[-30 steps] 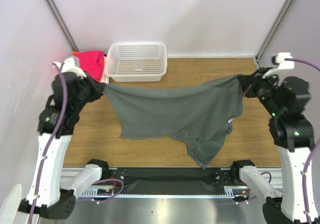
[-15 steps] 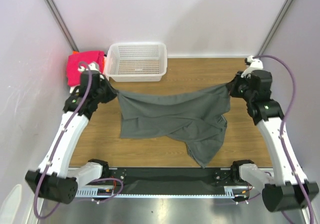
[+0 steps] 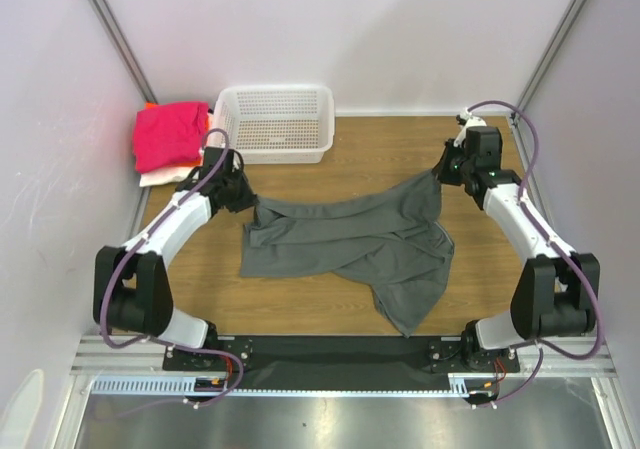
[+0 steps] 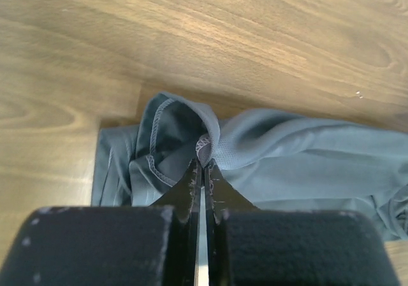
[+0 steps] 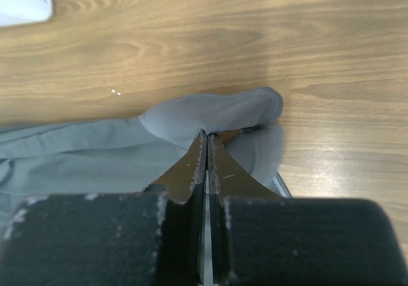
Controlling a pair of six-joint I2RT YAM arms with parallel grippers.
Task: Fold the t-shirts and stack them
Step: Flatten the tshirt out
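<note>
A dark grey t-shirt [image 3: 350, 244] lies crumpled across the middle of the wooden table, one end trailing toward the near edge. My left gripper [image 3: 243, 201] is shut on its far left corner, a hemmed fold [image 4: 191, 136] bunched at the fingertips [image 4: 203, 162]. My right gripper [image 3: 440, 172] is shut on the far right corner, where the cloth [image 5: 217, 114] folds over its tips [image 5: 207, 135]. Both corners are held up above the table. A magenta-pink t-shirt [image 3: 170, 134] tops a small pile at the far left, with orange and white cloth under it.
A white mesh basket [image 3: 275, 122] stands at the back, just right of the pile and close to my left arm. The enclosure walls rise on both sides and at the back. Bare wood [image 3: 390, 149] shows behind the grey shirt.
Both arms have come down and inward from a raised, stretched hold. The grey shirt, earlier taut in the air, now lies slack and only partly on the table with its far edge pulled nearer.
</note>
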